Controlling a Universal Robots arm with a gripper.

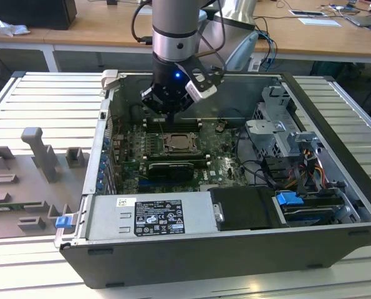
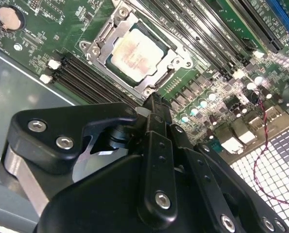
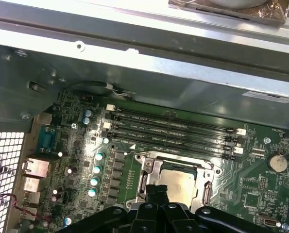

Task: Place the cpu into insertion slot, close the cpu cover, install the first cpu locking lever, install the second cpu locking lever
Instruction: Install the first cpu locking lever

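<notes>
A black label on the power supply carried rows of white print and small round marks, all too small to read. A smaller white sticker sat just beside it at the supply's upper edge, its print no clearer. In the first wrist view, thin white lettering ran along the memory slots, and white print dotted the board near the coin cell; none of it could be made out. The cpu top showed only faint, smeared marks.
</notes>
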